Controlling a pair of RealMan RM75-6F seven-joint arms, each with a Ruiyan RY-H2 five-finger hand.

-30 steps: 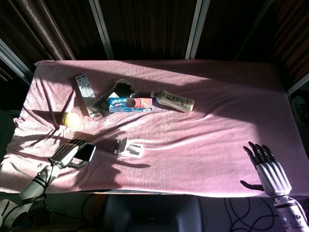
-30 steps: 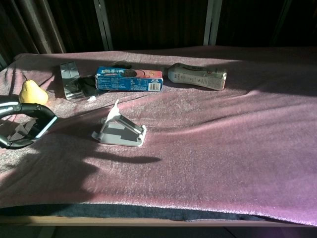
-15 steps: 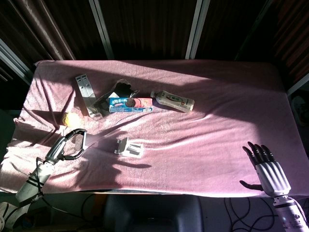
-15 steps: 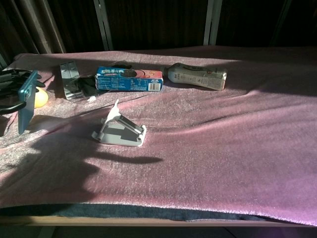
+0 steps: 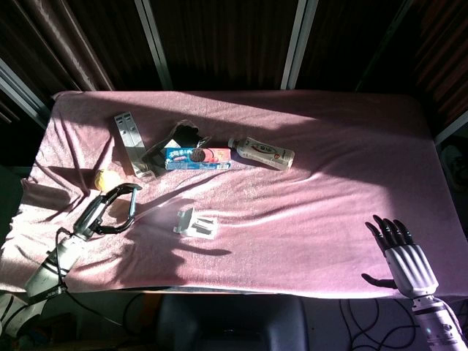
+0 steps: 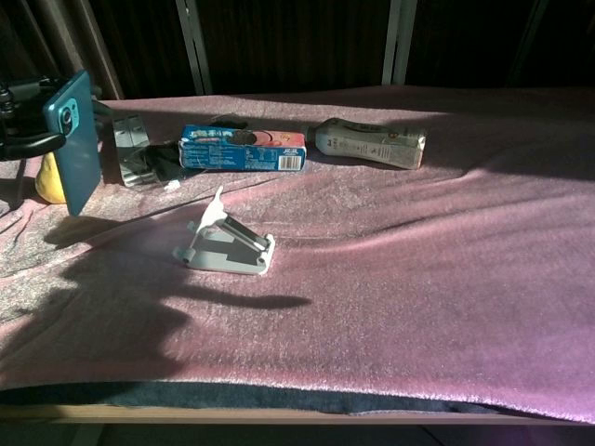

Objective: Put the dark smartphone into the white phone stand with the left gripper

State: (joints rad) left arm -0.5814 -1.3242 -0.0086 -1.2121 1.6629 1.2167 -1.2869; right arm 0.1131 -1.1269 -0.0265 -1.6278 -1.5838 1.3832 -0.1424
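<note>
While left hand grips smartphone upright, right hand spread, stand apart.

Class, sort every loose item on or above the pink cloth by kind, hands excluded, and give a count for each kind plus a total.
Phones: 1, the smartphone held by the left hand
Phone stands: 1, the white phone stand
Food and drink packages: 2, the blue biscuit box and the bottle
Fruit: 1, the yellow pear
Metal brackets: 1
Dark crumpled items: 1
Total: 7
</note>
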